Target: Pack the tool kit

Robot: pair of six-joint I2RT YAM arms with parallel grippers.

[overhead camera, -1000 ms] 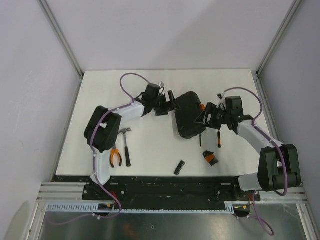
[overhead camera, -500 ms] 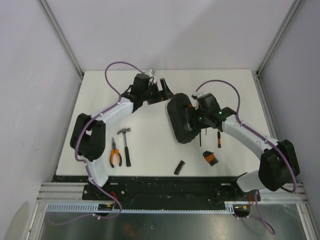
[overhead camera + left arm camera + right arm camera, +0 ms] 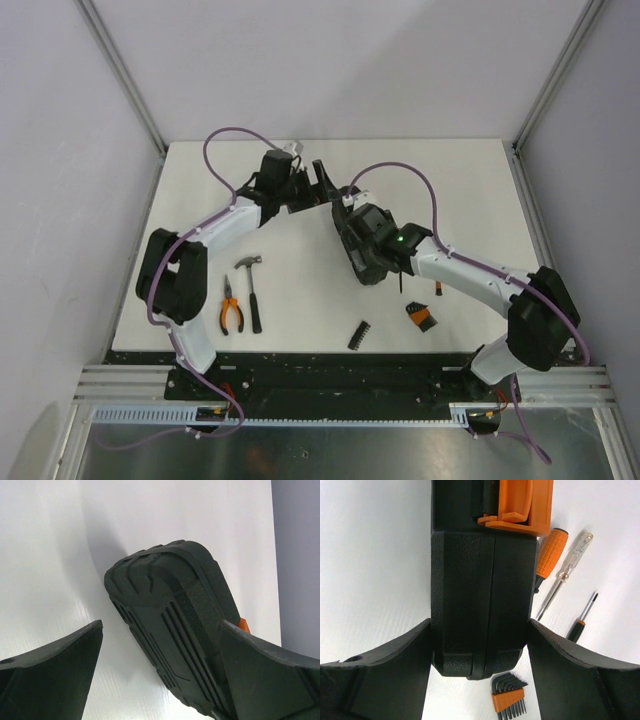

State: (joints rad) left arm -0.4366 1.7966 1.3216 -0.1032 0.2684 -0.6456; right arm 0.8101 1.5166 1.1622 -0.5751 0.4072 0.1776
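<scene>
Where grey walls (image 3: 350, 60) ring white table (image 3: 300, 300), left tool (image 3: 160, 630) spread, right tool (image 3: 479, 625) pinching case (image 3: 470, 570).

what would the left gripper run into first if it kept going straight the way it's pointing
Most likely the black case: in the wrist view it stands dead ahead between the open fingers of the left gripper, with nothing in between. The gap is hard to judge.

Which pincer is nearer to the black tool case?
Right. The right pincer clasps the tool case on both sides. The left pincer hangs open just off the case's far left corner, not gripping it.
</scene>
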